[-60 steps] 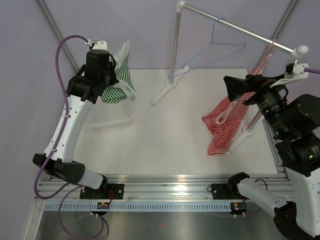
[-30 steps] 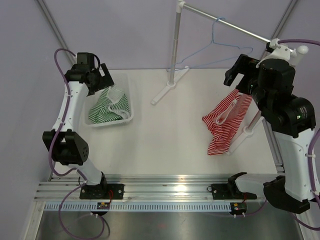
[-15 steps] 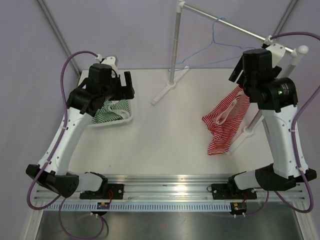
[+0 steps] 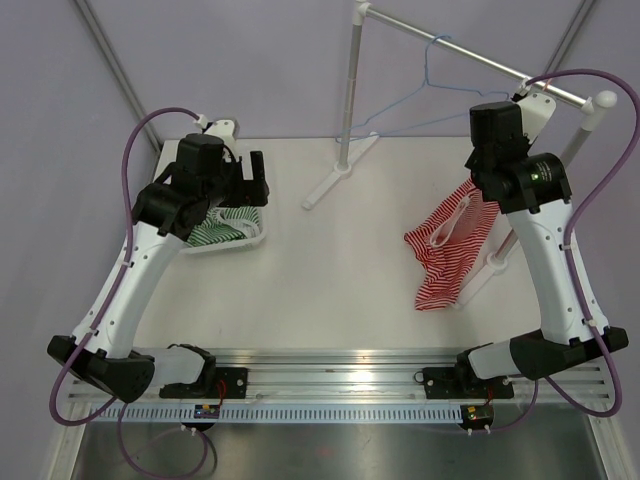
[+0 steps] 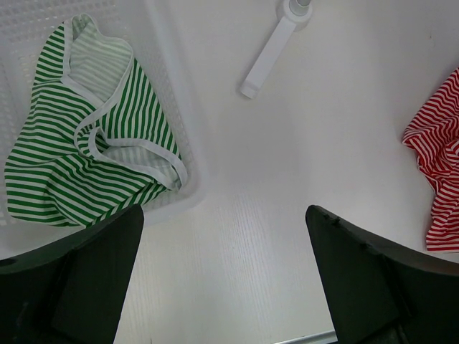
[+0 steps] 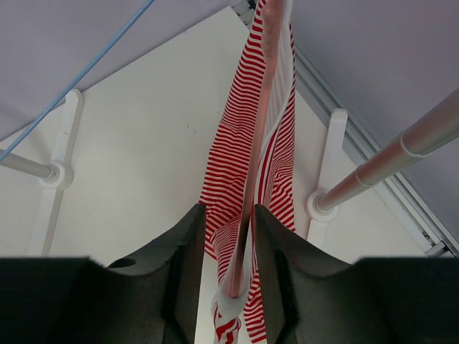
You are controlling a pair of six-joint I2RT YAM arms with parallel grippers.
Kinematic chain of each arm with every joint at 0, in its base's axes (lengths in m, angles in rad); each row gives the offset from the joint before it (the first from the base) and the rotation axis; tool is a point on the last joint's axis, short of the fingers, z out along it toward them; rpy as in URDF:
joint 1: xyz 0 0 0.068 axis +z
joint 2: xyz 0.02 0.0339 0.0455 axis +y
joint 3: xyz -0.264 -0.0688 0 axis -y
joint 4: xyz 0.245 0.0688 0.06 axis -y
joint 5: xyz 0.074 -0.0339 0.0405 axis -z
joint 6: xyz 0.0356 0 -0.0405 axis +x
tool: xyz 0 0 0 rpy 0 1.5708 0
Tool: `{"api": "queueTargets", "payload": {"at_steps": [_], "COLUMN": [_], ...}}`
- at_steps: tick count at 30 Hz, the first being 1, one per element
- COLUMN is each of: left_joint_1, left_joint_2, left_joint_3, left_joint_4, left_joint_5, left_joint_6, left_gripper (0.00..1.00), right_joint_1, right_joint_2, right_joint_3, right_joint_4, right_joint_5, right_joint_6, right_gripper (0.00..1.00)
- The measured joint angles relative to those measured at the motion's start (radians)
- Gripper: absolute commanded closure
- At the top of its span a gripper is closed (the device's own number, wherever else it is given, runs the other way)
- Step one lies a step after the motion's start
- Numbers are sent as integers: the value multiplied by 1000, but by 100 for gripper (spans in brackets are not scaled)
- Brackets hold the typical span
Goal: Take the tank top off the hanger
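Over the white counter point(image 4: 330, 270) we count two soft striped garments: one red tank top point(image 6: 244, 158) hanging on a thin pink hanger point(image 6: 267, 86) inside the narrowly parted right pincer point(image 6: 229, 209), grip unclear to us; one green tank top point(image 5: 86, 158) crumpled in a perforated basket point(image 5: 168, 86), left pincer point(image 5: 222, 215) spread wide above.

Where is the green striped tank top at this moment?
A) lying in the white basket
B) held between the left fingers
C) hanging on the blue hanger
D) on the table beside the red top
A: the green striped tank top lies crumpled inside the white basket.
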Motion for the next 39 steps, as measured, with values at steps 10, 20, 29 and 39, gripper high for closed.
{"api": "queueTargets", "payload": {"at_steps": [10, 20, 29, 39], "left_joint_1": [-2, -3, -13, -77], "left_joint_2": [-2, -2, 39, 188], "left_joint_3": [-8, -19, 28, 365], "left_joint_4": [7, 21, 7, -10], "left_joint_5": [3, 7, 9, 48], "left_joint_6": [12, 16, 19, 32], "left_gripper": [1, 1, 1, 1], "right_joint_1": [-6, -11, -11, -11], "right_joint_2": [-1, 1, -21, -208], "right_joint_3": [-85, -13, 177, -19], "right_joint_4": [47, 25, 9, 3], "right_joint_5": [41, -1, -157, -506], "right_joint_6": [-10, -8, -8, -66], "right_gripper": [81, 100, 100, 100]}}
